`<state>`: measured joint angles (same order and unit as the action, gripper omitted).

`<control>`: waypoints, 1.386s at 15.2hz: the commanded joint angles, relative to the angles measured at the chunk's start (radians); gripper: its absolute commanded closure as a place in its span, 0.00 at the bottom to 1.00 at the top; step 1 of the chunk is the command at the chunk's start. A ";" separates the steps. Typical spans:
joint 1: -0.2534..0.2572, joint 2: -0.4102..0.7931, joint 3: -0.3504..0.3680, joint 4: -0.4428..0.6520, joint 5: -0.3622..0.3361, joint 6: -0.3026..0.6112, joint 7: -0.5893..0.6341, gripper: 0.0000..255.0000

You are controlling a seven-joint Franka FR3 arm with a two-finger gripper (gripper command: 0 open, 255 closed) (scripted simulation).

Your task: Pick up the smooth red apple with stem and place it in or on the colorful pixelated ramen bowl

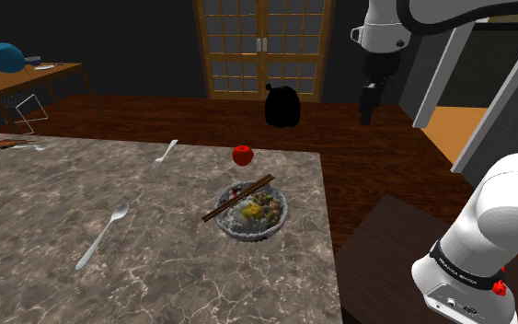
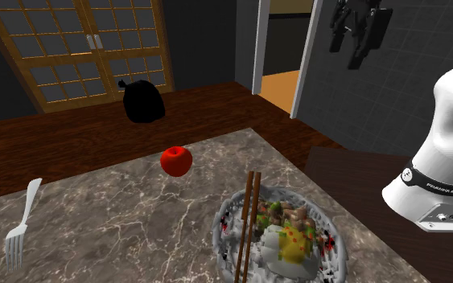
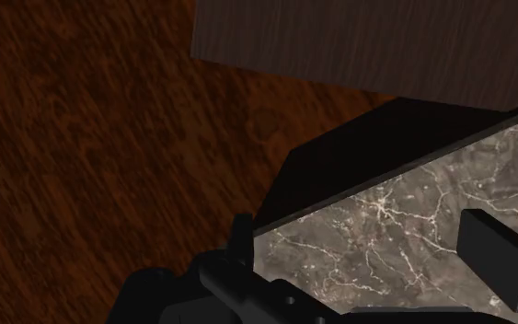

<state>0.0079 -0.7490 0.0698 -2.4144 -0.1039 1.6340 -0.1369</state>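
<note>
The red apple (image 1: 242, 155) (image 2: 176, 161) is seen upright on the marble desk (image 1: 63, 202) (image 2: 120, 209) (image 3: 404, 212), near the desk's far edge in the shoulder view. It is set just beyond the ramen bowl (image 1: 232, 228) (image 2: 223, 229) and apart from it. The bowl is filled with mottled food – yellow, green, red and brown – and a pair of brown chopsticks (image 1: 236, 199) (image 2: 247, 221) is laid across its rim.

A fork (image 1: 165, 154) (image 2: 19, 225) is found on the desk toward the shoulder view's left of the apple, and a spoon (image 1: 102, 237) lies nearer, well apart from the bowl.

The black claw (image 1: 369, 101) (image 2: 353, 36) (image 3: 358, 230) is held high, off past the desk's edge and over the dark wooden floor (image 1: 376, 156) (image 3: 82, 138) – well away from the apple. In the wrist view its fingers (image 3: 496, 258) are seen spread wide with nothing between them but a corner of the marble far below.

A black bag (image 1: 282, 107) (image 2: 142, 101) is seen on the floor in front of the latticed doors (image 1: 261, 46) (image 2: 80, 48).
</note>
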 commanded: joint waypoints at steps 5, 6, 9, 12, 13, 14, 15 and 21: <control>0.004 0.098 0.006 -0.018 0.036 0.152 0.043 0.00; 0.005 0.125 0.008 -0.019 0.044 0.190 0.053 0.00; 0.008 0.212 0.014 -0.013 0.068 0.300 0.079 0.00; 0.012 0.307 0.020 0.006 0.091 0.404 0.102 0.00; 0.013 0.339 0.022 0.015 0.098 0.438 0.110 0.00; 0.014 0.372 0.024 0.026 0.105 0.470 0.116 0.00; 0.015 0.406 0.026 0.038 0.112 0.502 0.123 0.00; 0.024 0.612 0.036 0.139 0.151 0.669 0.155 0.00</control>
<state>0.0295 -0.1812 0.1023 -2.3065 0.0412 2.2780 0.0094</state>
